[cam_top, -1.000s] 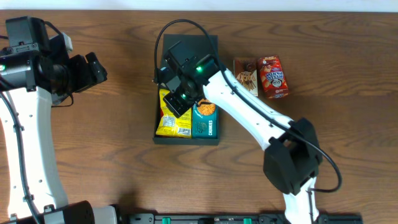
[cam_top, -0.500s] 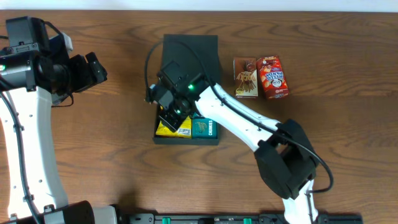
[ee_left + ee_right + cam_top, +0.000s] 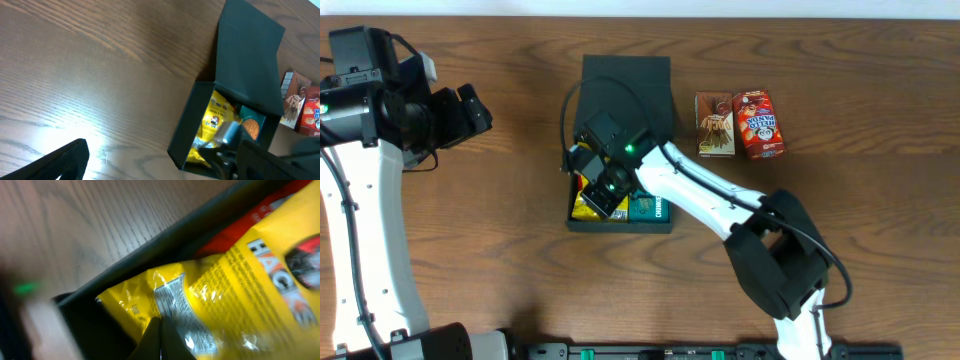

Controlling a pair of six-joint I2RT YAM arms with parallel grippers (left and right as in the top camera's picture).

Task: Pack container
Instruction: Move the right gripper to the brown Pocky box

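Observation:
The container point(image 3: 620, 226), a dark box, lies mid-table with its flap lid point(image 3: 626, 85) open toward the far side. Inside it lie a yellow snack packet point(image 3: 586, 207) and a teal packet point(image 3: 650, 207). My right gripper point(image 3: 603, 190) is down in the box, shut. In the right wrist view its closed tips point(image 3: 160, 325) rest against the yellow packet point(image 3: 240, 280) near its crimped silver seam, close to the container's wall point(image 3: 165, 245). My left gripper point(image 3: 475, 110) hangs open at the far left, away from the box. Its view shows the container point(image 3: 192, 125) beyond the spread fingers point(image 3: 65, 160).
A brown snack box point(image 3: 715, 124) and a red snack box point(image 3: 758, 123) lie side by side on the wooden table just right of the lid. The right arm stretches diagonally from the front right edge over the box.
My right gripper has moved from the back of the box down toward its front left, onto the yellow packet. The left arm has stayed still.

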